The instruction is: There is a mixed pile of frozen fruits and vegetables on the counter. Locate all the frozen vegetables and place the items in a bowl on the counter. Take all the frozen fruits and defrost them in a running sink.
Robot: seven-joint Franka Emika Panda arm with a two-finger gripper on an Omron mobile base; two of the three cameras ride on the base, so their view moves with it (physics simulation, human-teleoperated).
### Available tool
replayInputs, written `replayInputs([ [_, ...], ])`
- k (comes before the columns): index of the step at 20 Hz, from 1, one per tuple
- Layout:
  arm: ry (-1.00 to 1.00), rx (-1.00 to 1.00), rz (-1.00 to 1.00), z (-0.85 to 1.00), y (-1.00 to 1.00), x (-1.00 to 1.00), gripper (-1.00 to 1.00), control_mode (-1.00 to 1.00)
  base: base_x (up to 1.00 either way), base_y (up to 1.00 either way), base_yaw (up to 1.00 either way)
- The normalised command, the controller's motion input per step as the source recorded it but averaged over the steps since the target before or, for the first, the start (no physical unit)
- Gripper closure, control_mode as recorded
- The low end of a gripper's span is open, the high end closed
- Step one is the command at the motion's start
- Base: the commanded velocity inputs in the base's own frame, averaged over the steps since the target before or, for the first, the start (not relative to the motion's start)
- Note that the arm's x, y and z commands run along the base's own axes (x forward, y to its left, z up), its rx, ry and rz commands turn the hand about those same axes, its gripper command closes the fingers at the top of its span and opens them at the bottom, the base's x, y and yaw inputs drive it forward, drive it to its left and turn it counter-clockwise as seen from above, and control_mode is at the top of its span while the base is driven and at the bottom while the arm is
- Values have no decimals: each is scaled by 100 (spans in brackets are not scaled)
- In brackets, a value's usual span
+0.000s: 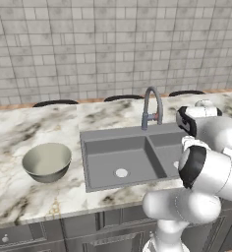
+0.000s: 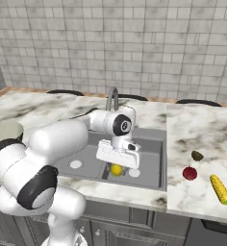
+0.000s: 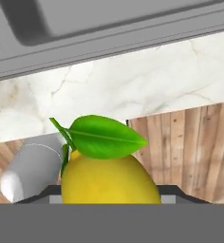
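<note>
Fingers (image 2: 116, 166) clamped on a yellow lemon (image 2: 116, 169) (green leaf on top), hanging well above the counter's front edge, short of the sink, so the fruit is not yet over where it must drop

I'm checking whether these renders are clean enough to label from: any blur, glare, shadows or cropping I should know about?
Left base view: sharp, even light, soft shading in the bowl; the arm crops the sink's right side. Right base view: crisp; faint shadows under the corn cob and red fruit. Hand view: the lemon looms large, cut off at the bottom.
</note>
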Motion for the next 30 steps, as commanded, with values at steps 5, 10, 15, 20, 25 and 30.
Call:
replayInputs([
  [5, -11, 0, 5, 8, 89, 0, 100, -100, 0, 0, 0],
  [10, -17, 4, 6, 5, 55, 9, 100, -100, 0, 0, 0],
  [15, -17, 0, 4, 12, 69, 3, 100, -100, 0, 0, 0],
  [20, -9, -4, 2, 7, 84, 0, 100, -100, 0, 0, 0],
  [25, -7, -6, 0, 14, 88, 0, 100, -100, 0, 0, 0],
  [30, -8, -4, -11, 1, 91, -1, 100, -100, 0, 0, 0],
])
